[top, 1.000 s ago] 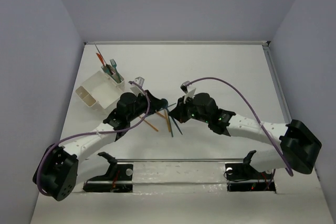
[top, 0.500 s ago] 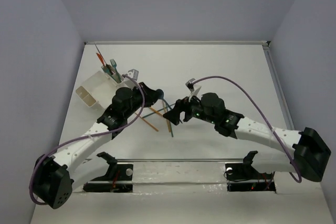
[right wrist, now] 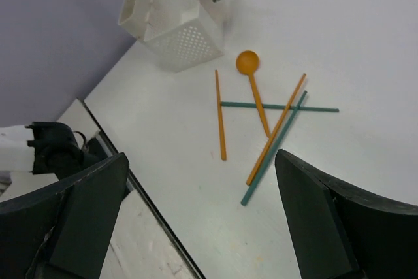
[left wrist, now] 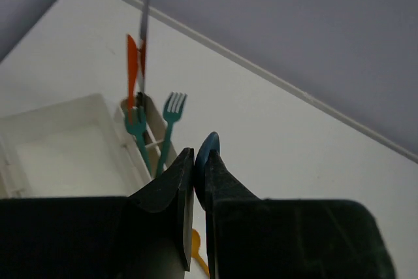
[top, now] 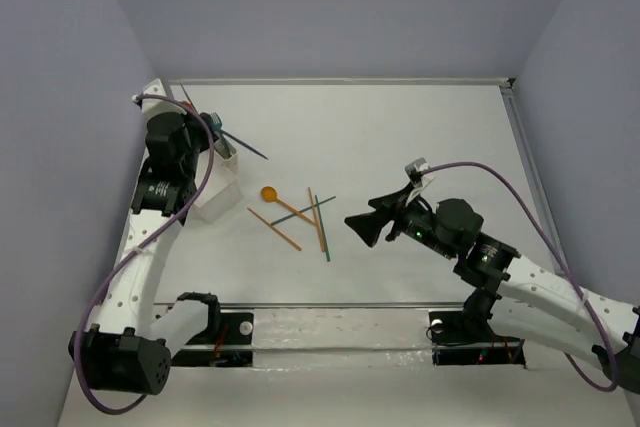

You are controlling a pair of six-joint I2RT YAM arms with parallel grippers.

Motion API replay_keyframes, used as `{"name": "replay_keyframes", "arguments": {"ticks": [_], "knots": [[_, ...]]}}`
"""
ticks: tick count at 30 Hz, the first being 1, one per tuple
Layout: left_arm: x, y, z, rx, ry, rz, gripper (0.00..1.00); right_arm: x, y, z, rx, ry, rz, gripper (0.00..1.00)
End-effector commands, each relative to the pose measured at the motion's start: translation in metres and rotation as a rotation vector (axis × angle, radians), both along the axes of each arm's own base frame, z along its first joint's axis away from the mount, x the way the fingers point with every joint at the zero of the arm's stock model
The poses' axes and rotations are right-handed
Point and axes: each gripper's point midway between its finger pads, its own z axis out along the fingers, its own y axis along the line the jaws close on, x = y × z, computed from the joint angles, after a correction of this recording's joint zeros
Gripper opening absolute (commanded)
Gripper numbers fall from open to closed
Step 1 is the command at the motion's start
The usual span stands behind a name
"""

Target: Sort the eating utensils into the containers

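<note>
Utensils, handling: judged light, thin and stiff with a little flex; slick plastic, likely to skid or pivot if pinched near one end.
Right gripper (top: pixel 352 221): nearest to the bases; jaws spread wide, nothing between; poised just right of the loose pile, aimed at it.
Loose pile, location: flat on the table (top: pixel 420 137), mid-width, between the two arms.
Lone orange stick (right wrist: pixel 221 115): nearest piece, apart from the rest; long axis diagonal, far-left to near-right.
Orange spoon (right wrist: pixel 248 62): roughly parallel to it; bowl at the far-left end, toward the organiser.
Paired orange stick (right wrist: pixel 277 129) and paired teal stick (right wrist: pixel 264 168): side by side, long axes close to near-far.
Crossing teal stick (right wrist: pixel 323 109): mostly left-right, laid across the spoon handle and the pair; stacking order hard to tell.
Hold point: mid-shaft, jaws square to the long axis, clear of crossings; lone stick judged easiest.
Left gripper (left wrist: pixel 201 155): far left, raised, at the organiser; fingers pressed together on the blue utensil (left wrist: pixel 209 143), rounded edge showing at the tips.
Blue utensil, axis: shaft running out to the right and slightly nearer, seen from above.
Organiser (right wrist: pixel 179 47): white, far-left; teal fork (left wrist: pixel 172 104), orange blade (left wrist: pixel 132 63) and grey blade (left wrist: pixel 144 24) upright in one end compartment, tines and tips up.
</note>
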Motion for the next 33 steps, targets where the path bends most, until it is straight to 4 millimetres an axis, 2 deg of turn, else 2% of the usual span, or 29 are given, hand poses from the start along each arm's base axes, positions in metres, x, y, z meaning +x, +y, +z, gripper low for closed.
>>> {"name": "replay_keyframes", "arguments": {"ticks": [1, 4, 5, 6, 8, 12, 16, 18, 24, 29, 31, 33], "knots": [[-0.005, 0.069, 0.021, 0.12, 0.012, 0.251, 0.0, -0.001, -0.012, -0.021, -0.045, -0.002, -0.035, 1.0], [-0.015, 0.118, 0.022, 0.155, 0.039, 0.428, 0.0, -0.005, -0.013, -0.026, -0.038, -0.007, -0.021, 1.0], [-0.016, 0.123, 0.021, 0.161, 0.046, 0.453, 0.0, -0.006, -0.013, -0.027, -0.037, -0.007, -0.017, 1.0], [-0.023, 0.141, 0.023, 0.191, 0.051, 0.53, 0.0, -0.007, -0.013, -0.025, -0.025, -0.014, -0.011, 1.0], [-0.029, 0.162, 0.02, 0.211, 0.067, 0.615, 0.0, -0.008, -0.011, -0.027, -0.02, -0.017, -0.002, 1.0], [-0.035, 0.184, 0.013, 0.28, 0.123, 0.712, 0.0, -0.01, -0.008, -0.025, -0.023, -0.028, 0.019, 1.0], [-0.044, 0.208, 0.019, 0.332, 0.122, 0.808, 0.0, -0.012, -0.005, -0.029, -0.017, -0.019, 0.036, 1.0], [-0.043, 0.213, 0.021, 0.35, 0.119, 0.84, 0.0, -0.011, -0.004, -0.035, -0.026, -0.006, 0.036, 1.0], [-0.046, 0.224, 0.012, 0.416, 0.131, 0.904, 0.0, -0.016, 0.0, -0.039, -0.031, 0.005, 0.071, 1.0], [-0.048, 0.226, 0.002, 0.458, 0.157, 0.899, 0.0, -0.016, -0.001, -0.04, -0.036, 0.003, 0.066, 1.0], [-0.049, 0.226, -0.008, 0.471, 0.174, 0.895, 0.0, -0.015, -0.001, -0.039, -0.033, 0.0, 0.064, 1.0], [-0.051, 0.226, -0.007, 0.475, 0.159, 0.899, 0.0, -0.015, -0.001, -0.041, -0.039, 0.005, 0.064, 1.0]]}}
